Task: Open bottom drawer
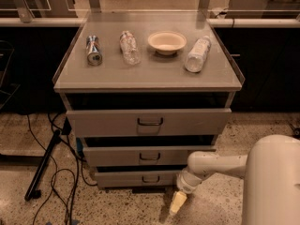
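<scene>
Gripper (178, 202) low over floor (117, 210), just in front of right end of bottom drawer (122, 178), apart from its handle (150, 178), spread cannot be told

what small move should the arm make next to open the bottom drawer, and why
Probably lower the gripper and bring it left to the handle of the bottom drawer: it hangs near the floor, in front and right of that handle, not yet on it.

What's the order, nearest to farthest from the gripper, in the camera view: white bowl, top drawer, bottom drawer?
1. Bottom drawer, lowest front, just left of the gripper near the floor.
2. Top drawer, highest of the three fronts.
3. White bowl, back on the cabinet top.
</scene>
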`<control>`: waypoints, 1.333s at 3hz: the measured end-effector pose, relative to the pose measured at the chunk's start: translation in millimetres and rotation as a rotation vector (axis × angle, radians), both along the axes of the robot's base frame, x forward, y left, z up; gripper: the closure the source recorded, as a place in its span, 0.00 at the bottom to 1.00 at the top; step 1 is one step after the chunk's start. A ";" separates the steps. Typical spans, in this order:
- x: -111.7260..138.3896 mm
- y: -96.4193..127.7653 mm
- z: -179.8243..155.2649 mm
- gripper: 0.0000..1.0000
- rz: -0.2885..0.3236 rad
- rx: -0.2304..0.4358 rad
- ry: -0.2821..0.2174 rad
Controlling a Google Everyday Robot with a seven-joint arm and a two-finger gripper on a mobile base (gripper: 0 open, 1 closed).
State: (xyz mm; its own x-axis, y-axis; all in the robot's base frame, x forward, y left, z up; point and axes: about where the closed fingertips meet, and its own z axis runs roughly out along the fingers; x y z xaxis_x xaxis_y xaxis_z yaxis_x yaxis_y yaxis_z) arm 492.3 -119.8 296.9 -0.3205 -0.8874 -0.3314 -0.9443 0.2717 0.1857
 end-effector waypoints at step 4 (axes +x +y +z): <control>61.0 -14.3 -53.0 0.00 -0.137 0.045 -0.107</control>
State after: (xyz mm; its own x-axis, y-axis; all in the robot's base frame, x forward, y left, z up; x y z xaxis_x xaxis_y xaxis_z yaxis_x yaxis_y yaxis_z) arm 553.3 -134.1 243.9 -0.3979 -0.8213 -0.4088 -0.9141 0.3927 0.1008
